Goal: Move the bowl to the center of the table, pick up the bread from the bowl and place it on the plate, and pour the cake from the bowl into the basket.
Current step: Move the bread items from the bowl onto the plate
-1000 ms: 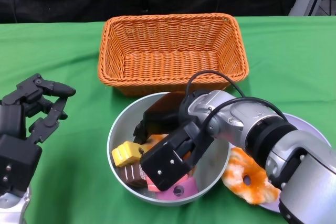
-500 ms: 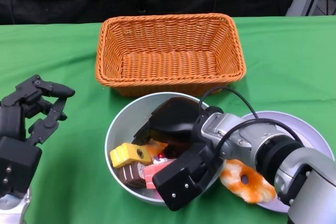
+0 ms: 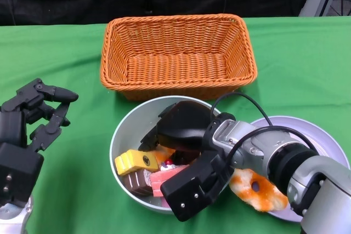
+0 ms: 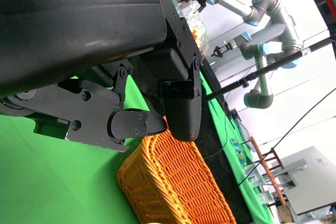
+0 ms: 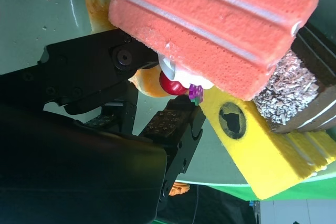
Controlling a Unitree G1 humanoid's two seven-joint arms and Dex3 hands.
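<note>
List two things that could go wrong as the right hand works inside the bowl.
1. The right hand is crowded among the cake pieces; lifting could drag them over the bowl rim.
2. The bread lies at the near edge of the plate, under the right forearm, so a sweep might knock it off.

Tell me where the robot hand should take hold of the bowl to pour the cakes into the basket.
Grip the bowl by its bare rim on the robot's left, coming from that side with the free left robot hand. The rim is thin and exposed there, while the right robot hand fills the other side. The basket lies just beyond, so tipping forward should work.
</note>
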